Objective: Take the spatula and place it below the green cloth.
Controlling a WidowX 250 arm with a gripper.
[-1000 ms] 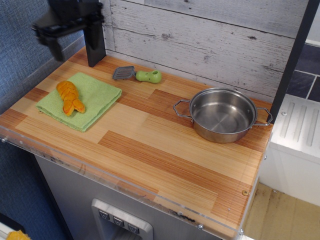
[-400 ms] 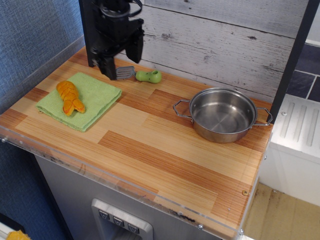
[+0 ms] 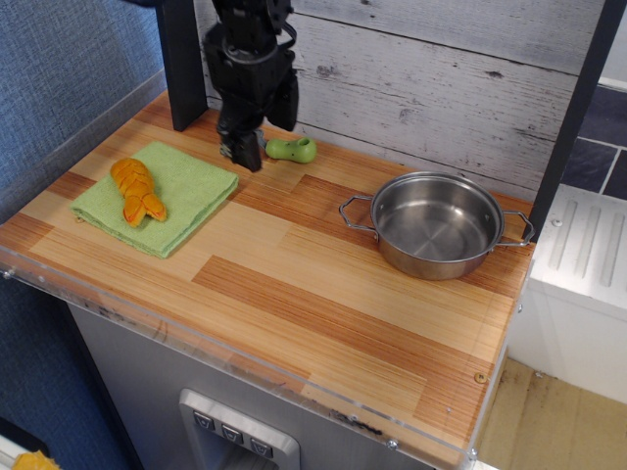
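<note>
The spatula lies at the back of the wooden counter. Its light-green handle shows, and its grey blade is mostly hidden behind my black gripper. The gripper hangs right over the blade end, fingers pointing down and apart, holding nothing. The green cloth lies folded at the left of the counter, just left and in front of the gripper. An orange plush toy rests on it.
A steel pot with two handles stands at the right. A dark post rises at the back left beside the gripper. The white plank wall runs along the back. The counter's front edge has a clear lip.
The gripper has swung from the far back left to the right and come down over the spatula's blade. The spatula, cloth and pot have not moved.
</note>
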